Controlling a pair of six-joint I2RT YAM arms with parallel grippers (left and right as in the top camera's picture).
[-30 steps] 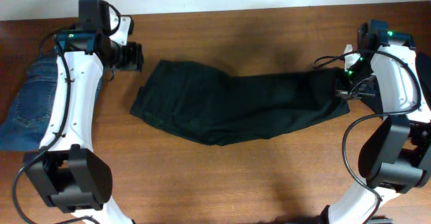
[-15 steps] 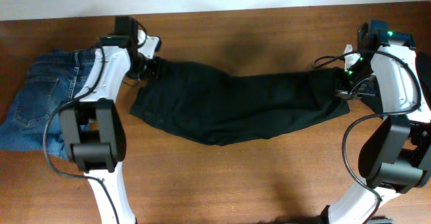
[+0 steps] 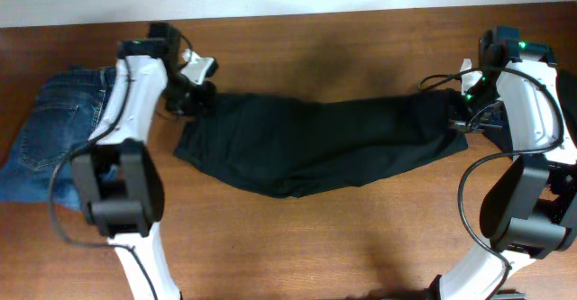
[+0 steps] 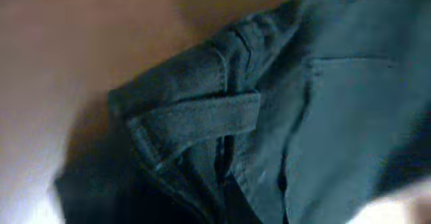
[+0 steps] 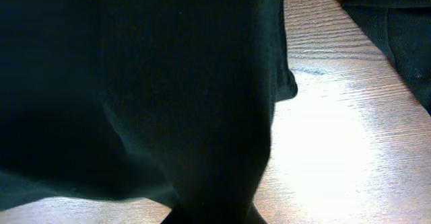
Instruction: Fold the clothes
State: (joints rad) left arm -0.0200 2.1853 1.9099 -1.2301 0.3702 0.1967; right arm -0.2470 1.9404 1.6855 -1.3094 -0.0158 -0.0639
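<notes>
A brown wooden surface [image 3: 361,237] runs under a pale strip of wall. Black trousers [image 3: 306,142] lie across its middle at full length, slightly bowed. No fold shows, so I judge the whole task is yet to do. My left pincer [image 3: 194,97] sits at the waistband [image 4: 195,120] and my right pincer [image 3: 462,120] at the leg ends. Fabric fills both wrist views, and both pincers are nearly shut, most likely holding cloth. Blue jeans [image 3: 45,147] lie at the left edge, near the waistband. Bare wood in front of the trousers leaves room to fold.
</notes>
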